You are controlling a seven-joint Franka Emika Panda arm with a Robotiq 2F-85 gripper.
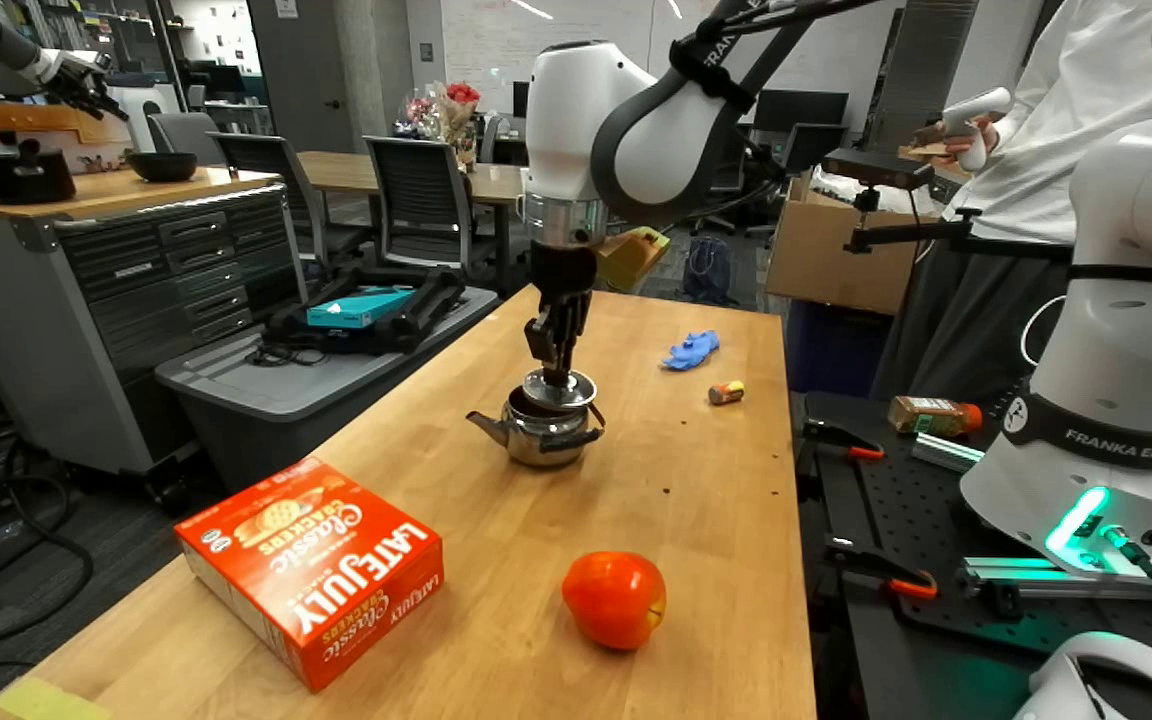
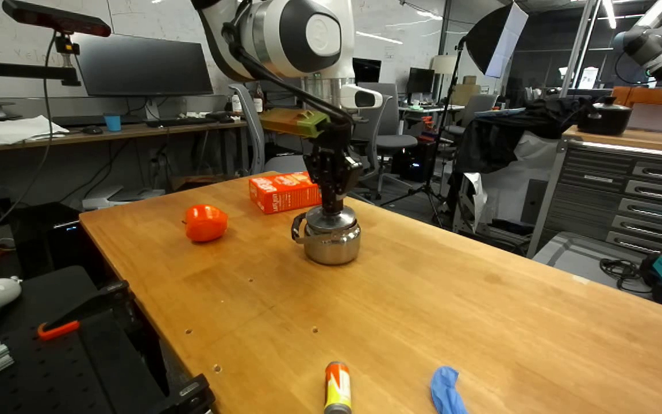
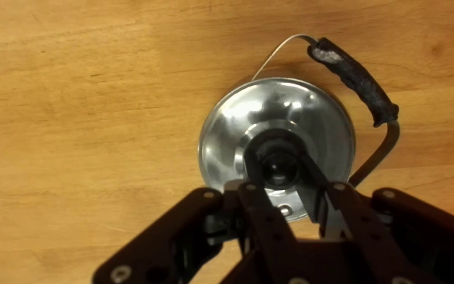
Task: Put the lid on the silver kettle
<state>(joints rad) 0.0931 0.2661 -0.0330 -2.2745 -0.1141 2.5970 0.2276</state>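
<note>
The lid (image 1: 544, 391) is a shiny silver disc with a dark knob (image 3: 278, 169), held level over the silver kettle (image 1: 543, 440). My gripper (image 1: 556, 374) points straight down, its fingers shut on the knob. In an exterior view, part of the kettle's dark opening shows below the lid, so the lid sits a little above the rim and off to one side. In an exterior view the lid (image 2: 331, 219) appears right above the kettle body (image 2: 334, 248). In the wrist view the lid (image 3: 231, 118) hides most of the kettle; its folded-down black handle (image 3: 353, 81) shows beside it.
A red-orange fruit (image 1: 616, 600) and a red cracker box (image 1: 311, 565) stand on the wooden table (image 1: 716, 520). A small battery-like cylinder (image 1: 726, 392) and a blue glove (image 1: 691, 350) lie farther off. The kettle's spout (image 1: 486, 427) sticks out to one side.
</note>
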